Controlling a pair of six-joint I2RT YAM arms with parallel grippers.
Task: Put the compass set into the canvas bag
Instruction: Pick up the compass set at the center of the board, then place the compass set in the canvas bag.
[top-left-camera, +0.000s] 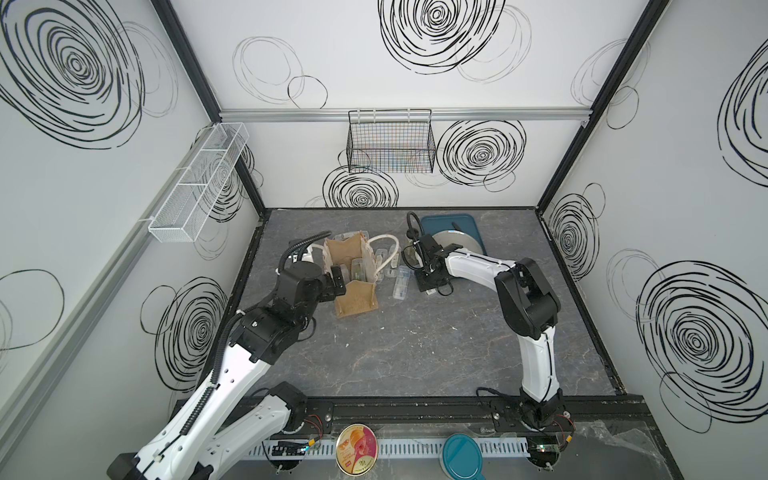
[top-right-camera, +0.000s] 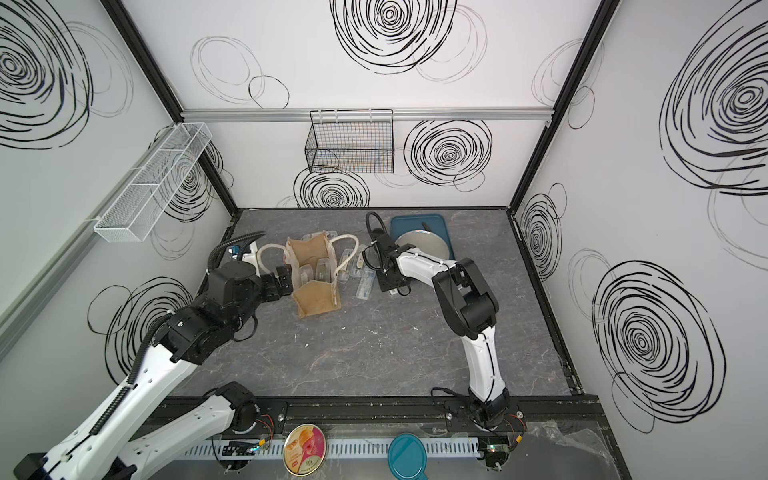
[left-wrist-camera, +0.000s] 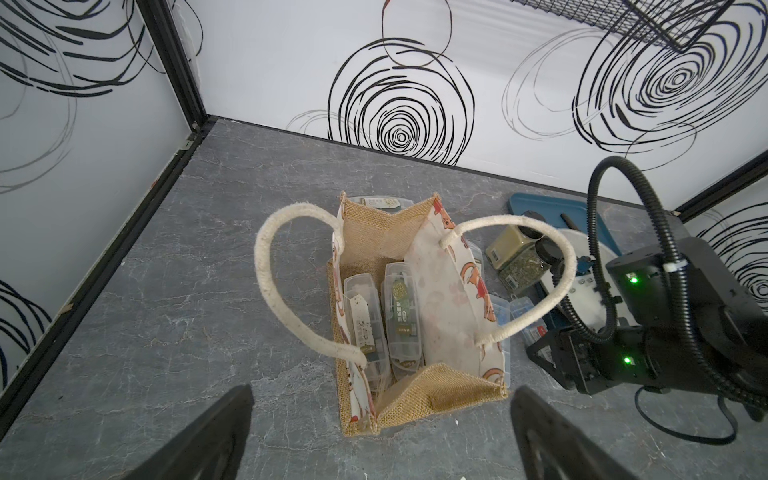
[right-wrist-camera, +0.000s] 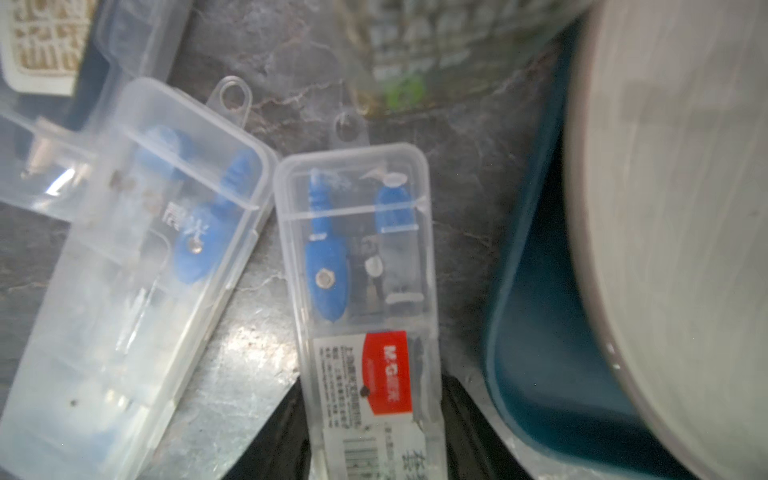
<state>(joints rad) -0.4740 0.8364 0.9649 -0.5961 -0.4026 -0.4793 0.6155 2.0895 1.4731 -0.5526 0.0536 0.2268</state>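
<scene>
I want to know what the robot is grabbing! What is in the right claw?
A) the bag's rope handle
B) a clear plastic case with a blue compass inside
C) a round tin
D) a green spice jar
B: in the right wrist view, the right gripper presses on both sides of the clear plastic case, and the blue compass shows through its lid.
</scene>
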